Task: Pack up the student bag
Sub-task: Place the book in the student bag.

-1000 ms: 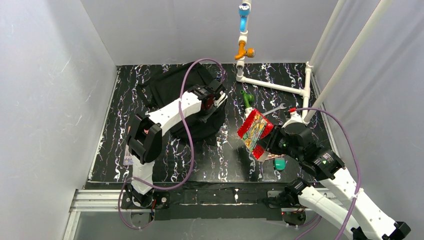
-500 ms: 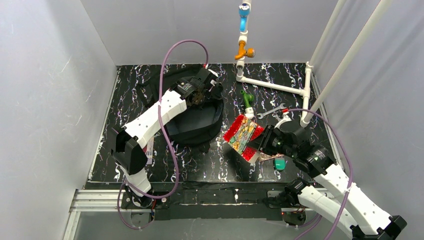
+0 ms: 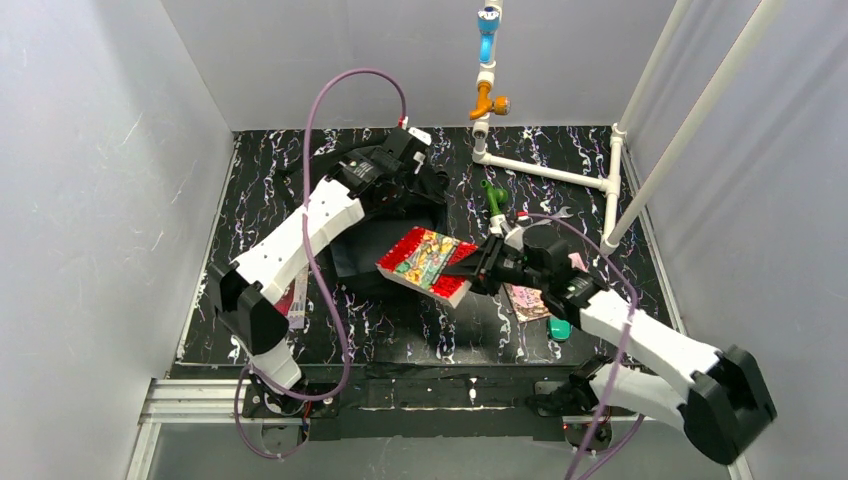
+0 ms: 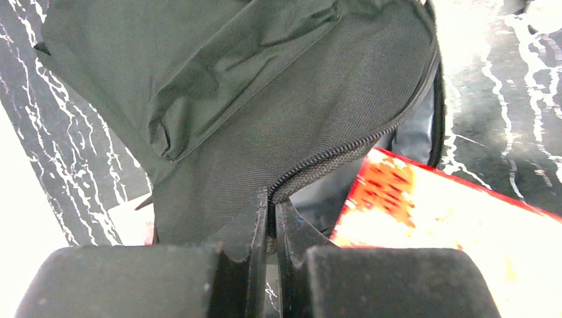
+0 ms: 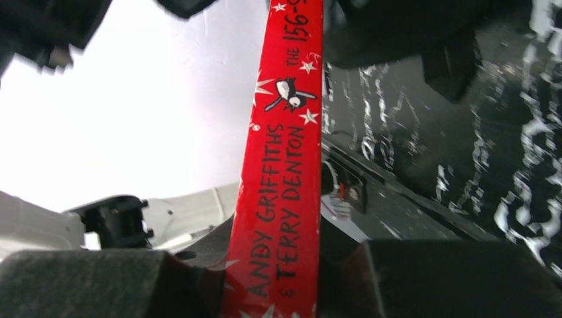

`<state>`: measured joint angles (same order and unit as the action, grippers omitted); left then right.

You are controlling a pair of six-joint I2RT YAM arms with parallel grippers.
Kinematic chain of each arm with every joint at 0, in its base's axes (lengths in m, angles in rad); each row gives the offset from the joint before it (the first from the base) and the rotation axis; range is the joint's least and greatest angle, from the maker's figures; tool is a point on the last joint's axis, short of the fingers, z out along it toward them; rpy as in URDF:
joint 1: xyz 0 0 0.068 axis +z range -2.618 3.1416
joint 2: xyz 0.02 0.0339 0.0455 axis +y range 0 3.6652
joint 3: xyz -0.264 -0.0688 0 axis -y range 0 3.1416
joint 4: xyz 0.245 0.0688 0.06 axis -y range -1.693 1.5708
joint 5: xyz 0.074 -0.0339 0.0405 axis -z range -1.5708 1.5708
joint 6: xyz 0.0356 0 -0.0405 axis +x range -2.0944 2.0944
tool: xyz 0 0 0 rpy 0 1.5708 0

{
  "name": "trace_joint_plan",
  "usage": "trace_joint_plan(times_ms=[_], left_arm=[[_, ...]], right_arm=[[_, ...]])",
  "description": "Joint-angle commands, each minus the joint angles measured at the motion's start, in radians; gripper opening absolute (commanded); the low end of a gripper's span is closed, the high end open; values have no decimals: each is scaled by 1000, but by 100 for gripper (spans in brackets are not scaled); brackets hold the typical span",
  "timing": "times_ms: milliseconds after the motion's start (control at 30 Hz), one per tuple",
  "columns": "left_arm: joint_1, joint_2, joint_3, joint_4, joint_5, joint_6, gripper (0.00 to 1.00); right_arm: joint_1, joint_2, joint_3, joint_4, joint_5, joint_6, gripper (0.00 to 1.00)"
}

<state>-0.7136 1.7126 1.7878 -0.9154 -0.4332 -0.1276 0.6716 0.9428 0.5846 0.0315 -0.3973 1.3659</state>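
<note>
L gripper (image 4: pixel 270 212) pinches student bag (image 4: pixel 265 99) flap open; R gripper (image 5: pixel 278 285) clamps red book (image 5: pixel 286 132) at mouth, not inside yet.

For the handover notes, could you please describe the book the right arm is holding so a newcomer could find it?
Find the black student bag on the back left of the marbled table. At its open mouth the right gripper holds a book off the surface. It is bright red with a cartoon cover, unlike the pinkish booklet lying flat nearby.

red book (image 3: pixel 428 262): carried left, now flat at student bag (image 3: pixel 360 255) mouth | left arm (image 3: pixel 300 225): pulled flap farther back
</note>
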Motion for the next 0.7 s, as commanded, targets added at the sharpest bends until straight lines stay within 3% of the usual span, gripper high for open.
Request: trace_joint_plan(times_ms=[0, 167, 400, 667], left_arm=[[0, -187, 31, 54, 79, -3, 0], [1, -239, 40, 97, 188, -54, 0], [0, -208, 126, 99, 292, -115, 0], [1, -182, 137, 94, 418, -181, 0]], right_arm=[[0, 158, 63, 475, -35, 171, 1], [0, 336, 186, 534, 53, 181, 1], [3, 548, 248, 739, 143, 293, 1], [7, 633, 310, 584, 366, 64, 1]])
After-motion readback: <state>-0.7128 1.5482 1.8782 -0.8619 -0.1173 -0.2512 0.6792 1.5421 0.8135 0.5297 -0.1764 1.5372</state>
